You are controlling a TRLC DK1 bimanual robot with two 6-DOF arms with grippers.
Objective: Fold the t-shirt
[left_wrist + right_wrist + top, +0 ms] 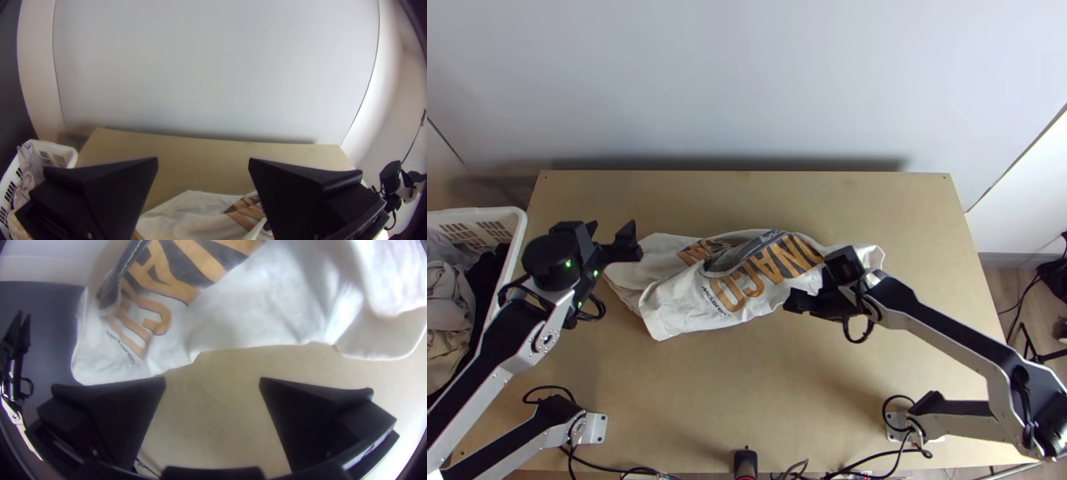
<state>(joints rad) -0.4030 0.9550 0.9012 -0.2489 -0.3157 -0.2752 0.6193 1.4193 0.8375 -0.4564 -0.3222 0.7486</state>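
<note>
A creased off-white fabric t-shirt with orange and charcoal lettering lies bunched lengthwise across the middle of the smooth, light wooden worktop. The flat-fingered black left claw is spread near its left end; the matching right claw, spread too, is by its right part.

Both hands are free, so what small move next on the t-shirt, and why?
I'd probably ease the right hand forward and down to the t-shirt's near edge before closing. Its fingers are open, but bare table shows between them, with that edge just ahead; the shirt lies crumpled.
</note>
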